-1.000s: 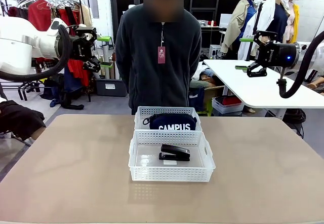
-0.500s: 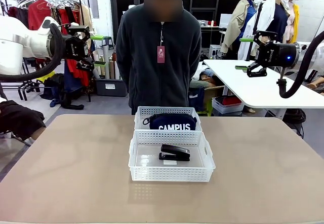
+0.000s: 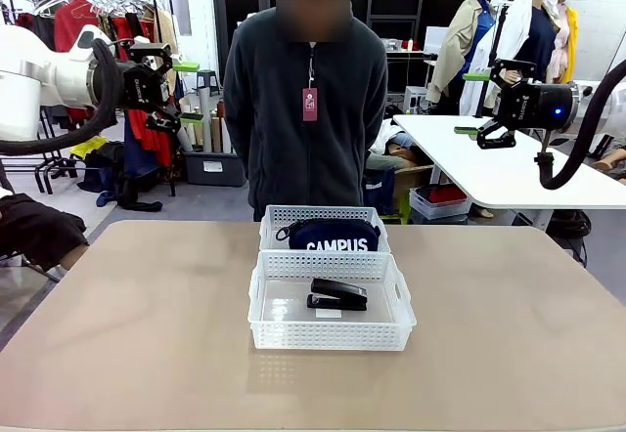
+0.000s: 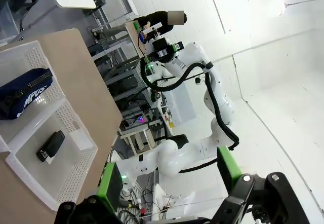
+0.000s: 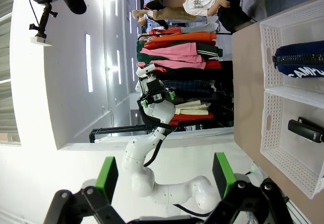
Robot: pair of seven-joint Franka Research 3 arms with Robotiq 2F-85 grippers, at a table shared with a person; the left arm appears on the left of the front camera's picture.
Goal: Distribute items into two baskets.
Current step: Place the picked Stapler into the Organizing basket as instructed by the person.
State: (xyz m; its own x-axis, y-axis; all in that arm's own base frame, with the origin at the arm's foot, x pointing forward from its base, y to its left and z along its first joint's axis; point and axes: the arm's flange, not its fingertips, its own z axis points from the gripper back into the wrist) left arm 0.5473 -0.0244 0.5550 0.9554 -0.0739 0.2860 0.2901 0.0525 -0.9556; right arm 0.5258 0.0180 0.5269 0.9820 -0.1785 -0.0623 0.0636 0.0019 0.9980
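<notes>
Two white lattice baskets stand end to end at the table's middle. The far basket (image 3: 277, 216) holds the navy "CAMPUS" pouch (image 3: 331, 234). The near basket (image 3: 328, 333) holds the black stapler (image 3: 337, 294). My left gripper (image 3: 187, 92) hangs high at the left, open and empty, well away from the baskets. My right gripper (image 3: 471, 105) is raised at the right, also open and empty. In the left wrist view the open gripper (image 4: 169, 176) looks past the pouch (image 4: 23, 95) and stapler (image 4: 50, 146). In the right wrist view the open gripper (image 5: 165, 176) looks past the pouch (image 5: 301, 64) and stapler (image 5: 306, 129).
A person (image 3: 313, 100) in a dark jacket stands at the table's far edge, right behind the baskets, hands not over the table. The tan tabletop (image 3: 137, 334) is bare on both sides of the baskets. A white table (image 3: 489, 173) stands behind at the right.
My left arm has drawn back a little to the left and upward, its gripper still open. The right arm, baskets, pouch and stapler have not moved.
</notes>
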